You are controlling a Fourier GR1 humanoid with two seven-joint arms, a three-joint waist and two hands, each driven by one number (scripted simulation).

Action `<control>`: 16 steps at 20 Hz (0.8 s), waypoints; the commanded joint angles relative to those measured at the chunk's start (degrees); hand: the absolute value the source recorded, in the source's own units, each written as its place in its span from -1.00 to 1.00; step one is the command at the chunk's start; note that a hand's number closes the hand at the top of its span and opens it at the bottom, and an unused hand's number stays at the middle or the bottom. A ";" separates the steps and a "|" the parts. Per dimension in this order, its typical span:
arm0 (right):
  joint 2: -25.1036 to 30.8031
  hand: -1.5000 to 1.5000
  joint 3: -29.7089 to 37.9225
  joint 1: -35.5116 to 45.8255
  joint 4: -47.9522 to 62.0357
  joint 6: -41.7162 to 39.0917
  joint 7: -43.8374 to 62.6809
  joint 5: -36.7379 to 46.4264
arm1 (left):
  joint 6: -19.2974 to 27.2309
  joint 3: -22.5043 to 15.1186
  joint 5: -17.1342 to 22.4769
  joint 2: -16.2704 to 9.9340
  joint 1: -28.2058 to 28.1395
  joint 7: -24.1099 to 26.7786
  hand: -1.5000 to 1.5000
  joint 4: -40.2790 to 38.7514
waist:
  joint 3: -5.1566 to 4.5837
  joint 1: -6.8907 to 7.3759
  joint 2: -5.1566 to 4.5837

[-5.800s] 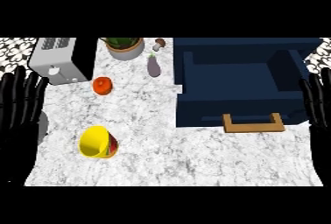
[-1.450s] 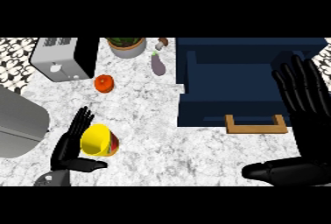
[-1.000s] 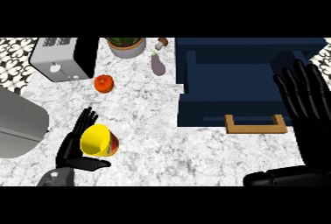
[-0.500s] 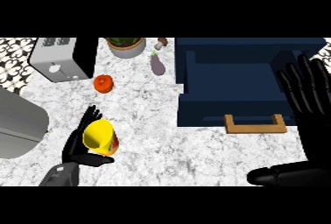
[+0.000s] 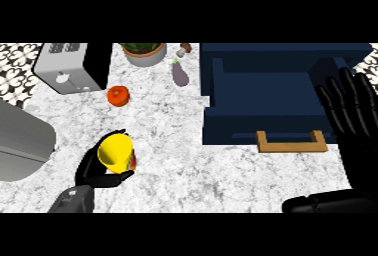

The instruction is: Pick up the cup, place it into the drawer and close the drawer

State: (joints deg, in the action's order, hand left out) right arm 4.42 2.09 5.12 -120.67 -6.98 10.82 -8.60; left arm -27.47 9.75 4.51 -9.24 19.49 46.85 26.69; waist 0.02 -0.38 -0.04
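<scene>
Cup [image 5: 116,149], now tilted and gripped in the left hand's [image 5: 100,172] curled fingers, awaits the open drawer [image 5: 269,97]; right hand [image 5: 354,107] stays spread.

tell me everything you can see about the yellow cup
The yellow cup looks like smooth, glossy plastic, bright yellow outside with a red patch showing at its lower right. It sits tilted at the lower left of the marble counter, in front of the orange fruit and well left of the blue drawer. The left hand cups it from the left side, its dark fingers curled round the base. I cannot tell whether it is touching the counter.
</scene>
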 commanded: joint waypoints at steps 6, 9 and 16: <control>-1.45 -1.00 -2.79 -2.64 -0.92 0.29 -0.96 2.52 | -2.50 -1.52 -0.11 1.40 1.10 7.88 1.00 2.82 | -0.06 0.00 0.02; -0.36 -1.00 -1.30 1.53 -1.70 1.63 2.66 1.81 | -1.95 0.77 1.96 -0.11 3.95 8.30 1.00 1.92 | -0.11 -0.23 -0.06; 0.56 -1.00 0.51 0.83 -1.33 0.50 2.32 -0.09 | 11.16 7.71 6.41 0.20 -0.49 13.29 1.00 3.25 | -0.09 0.11 -0.05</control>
State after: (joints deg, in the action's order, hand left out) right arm 4.32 1.75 5.34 -121.11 -6.45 11.48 -7.61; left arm -18.09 13.97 8.67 -8.24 19.29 54.41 30.25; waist -0.05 -0.22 -0.08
